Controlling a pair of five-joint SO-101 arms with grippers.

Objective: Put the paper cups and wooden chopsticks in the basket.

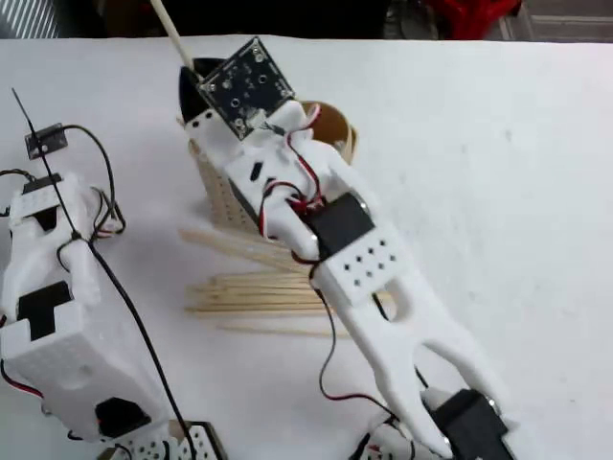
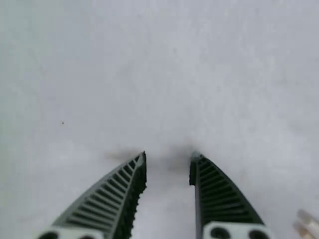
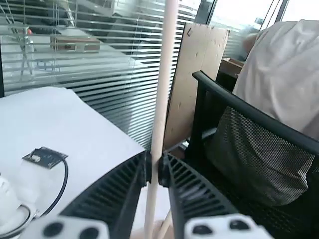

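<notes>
My right gripper (image 3: 155, 172) is shut on one wooden chopstick (image 3: 162, 99), which stands almost upright between its fingers. In the high view this chopstick (image 1: 170, 31) sticks up past the right gripper (image 1: 190, 94), above the beige perforated basket (image 1: 216, 192). A brown paper cup (image 1: 333, 125) shows by the basket's far side, partly hidden by the arm. Several more chopsticks (image 1: 259, 287) lie in a loose pile on the table in front of the basket. My left gripper (image 2: 168, 167) is open just above the bare white table, with nothing between its fingers.
The left arm (image 1: 43, 278) stands at the table's left side with its black cable (image 1: 124, 297) trailing across the table. Chopstick tips (image 2: 306, 221) peek in at the left wrist view's corner. White table (image 1: 479, 144) stretches to the right of the basket.
</notes>
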